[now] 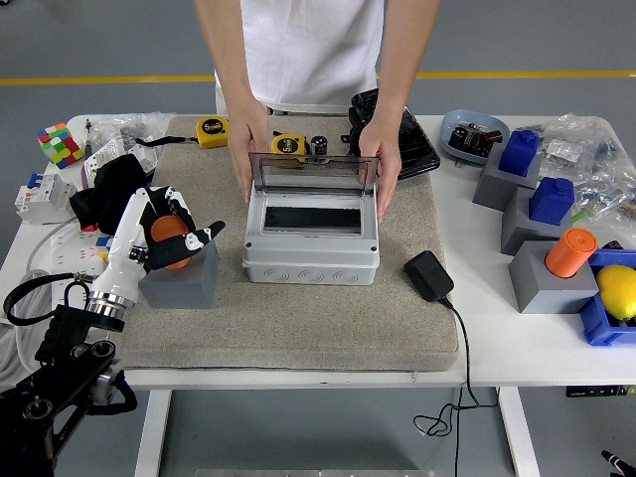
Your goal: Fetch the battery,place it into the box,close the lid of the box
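Left hand [171, 235] curled around the orange battery [169, 238] atop its grey stand [181, 278], ready for lifting. Box [310, 238] just right on the mat, lid [312, 173] propped upright, steadied by a person's 2 hands [386, 169] for an open drop.

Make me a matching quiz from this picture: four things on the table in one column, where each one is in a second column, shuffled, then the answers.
Things:
1. orange cylinder
2. Rubik's cube
3. black power adapter
4. lemon

Places:
A. in the blue tray at the right edge
B. far left corner of the table
C. inside the left hand, on a grey block
D. on the mat, right of the grey box

Pairs: 1-C, 2-B, 3-D, 4-A
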{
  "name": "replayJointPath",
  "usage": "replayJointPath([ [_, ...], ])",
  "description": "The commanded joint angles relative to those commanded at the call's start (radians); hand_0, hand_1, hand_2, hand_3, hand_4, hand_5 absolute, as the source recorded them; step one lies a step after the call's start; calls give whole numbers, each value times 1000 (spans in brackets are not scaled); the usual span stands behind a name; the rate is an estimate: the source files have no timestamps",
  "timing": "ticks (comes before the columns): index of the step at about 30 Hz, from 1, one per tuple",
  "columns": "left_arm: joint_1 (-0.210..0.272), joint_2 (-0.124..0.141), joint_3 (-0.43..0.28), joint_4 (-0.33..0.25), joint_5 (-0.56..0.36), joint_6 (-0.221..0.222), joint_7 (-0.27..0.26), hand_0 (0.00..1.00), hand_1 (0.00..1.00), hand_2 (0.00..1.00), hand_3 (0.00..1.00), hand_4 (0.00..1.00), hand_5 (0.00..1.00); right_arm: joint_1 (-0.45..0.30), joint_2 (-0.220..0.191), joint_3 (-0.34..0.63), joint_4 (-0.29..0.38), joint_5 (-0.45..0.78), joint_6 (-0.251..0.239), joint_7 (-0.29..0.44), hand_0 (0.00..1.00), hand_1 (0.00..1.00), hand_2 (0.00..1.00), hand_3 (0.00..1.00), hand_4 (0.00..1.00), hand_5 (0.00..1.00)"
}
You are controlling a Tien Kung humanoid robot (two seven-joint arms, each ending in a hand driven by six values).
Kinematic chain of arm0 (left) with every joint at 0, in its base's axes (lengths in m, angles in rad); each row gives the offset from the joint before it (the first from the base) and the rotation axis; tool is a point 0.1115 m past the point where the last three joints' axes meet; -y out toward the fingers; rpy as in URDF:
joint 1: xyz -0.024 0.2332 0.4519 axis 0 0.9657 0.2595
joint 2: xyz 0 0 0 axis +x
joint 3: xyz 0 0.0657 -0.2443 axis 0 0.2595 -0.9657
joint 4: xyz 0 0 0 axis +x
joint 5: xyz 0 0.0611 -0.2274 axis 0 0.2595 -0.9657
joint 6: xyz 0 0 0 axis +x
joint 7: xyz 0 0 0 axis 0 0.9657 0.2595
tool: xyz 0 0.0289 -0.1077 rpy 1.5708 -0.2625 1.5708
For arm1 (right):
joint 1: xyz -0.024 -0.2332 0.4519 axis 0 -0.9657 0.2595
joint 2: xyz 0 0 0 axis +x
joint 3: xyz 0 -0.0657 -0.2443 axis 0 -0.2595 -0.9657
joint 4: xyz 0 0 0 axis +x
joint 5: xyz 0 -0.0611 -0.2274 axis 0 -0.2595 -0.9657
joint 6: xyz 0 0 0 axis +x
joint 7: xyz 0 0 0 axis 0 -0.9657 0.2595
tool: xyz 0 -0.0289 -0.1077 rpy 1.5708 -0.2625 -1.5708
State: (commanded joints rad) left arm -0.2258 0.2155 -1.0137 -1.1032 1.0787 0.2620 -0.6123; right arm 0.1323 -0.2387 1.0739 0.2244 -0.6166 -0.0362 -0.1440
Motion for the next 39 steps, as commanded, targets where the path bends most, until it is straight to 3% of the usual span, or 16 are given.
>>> replayJointPath([
  [1,-2,-1,0,2,-5,4,-5,133,111,176,220,907,2,1,0,1,0,0,0,0,660,630,635,547,945,442],
  [2,-3,-1,0,3,-8,6,-8,59,82,169,213,887,2,1,0,1,0,0,0,1,659,631,635,547,945,441],
  [11,-11,-2,13,13,-28,31,-33,12,56,166,206,881,2,0,1,0,0,2,-1,1,659,631,634,547,945,441],
  [18,-17,10,2,-50,46,33,-6,3,41,158,205,883,2,0,1,0,0,1,-1,2,658,630,635,546,945,441],
  [25,-63,42,2,-173,258,68,144,2,44,158,205,888,2,2,0,-5,0,4,-2,3,658,631,635,546,945,441],
  [30,-140,80,76,-245,392,78,289,2,39,155,204,878,2,3,0,-10,0,6,-4,3,658,630,635,545,944,441],
  [34,-222,94,162,-262,480,64,402,2,37,154,217,876,2,3,0,-16,-1,8,-6,2,658,630,633,545,944,441],
  [39,-303,84,266,-252,535,44,512,2,32,153,222,886,2,1,2,-21,-1,11,-8,2,658,631,633,545,944,441],
])
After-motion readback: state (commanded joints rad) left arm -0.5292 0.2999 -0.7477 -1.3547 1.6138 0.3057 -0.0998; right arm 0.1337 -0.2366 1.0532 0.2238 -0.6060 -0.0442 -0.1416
